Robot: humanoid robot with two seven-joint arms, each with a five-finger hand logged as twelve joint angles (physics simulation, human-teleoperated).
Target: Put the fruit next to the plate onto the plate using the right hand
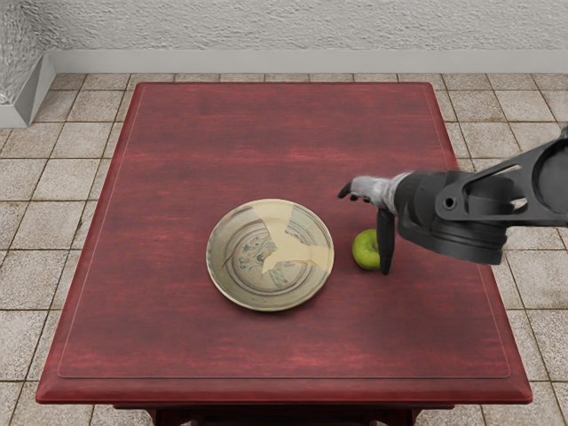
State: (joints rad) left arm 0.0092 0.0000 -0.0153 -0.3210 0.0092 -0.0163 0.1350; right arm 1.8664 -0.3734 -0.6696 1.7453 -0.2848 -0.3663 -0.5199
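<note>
Green fruit (363, 249), round with no long axis to tell and no stem clear enough to show which way it pointed, sat on the dark red desk (222, 133) just beside the right rim of the patterned plate (266, 254), not on it. The right hand (380, 202) reached in from the right above the fruit, holding nothing. Its pale fingers (355, 190) stretched leftward, and its dark thumb (385, 244) hung down across the fruit's right edge.
</note>
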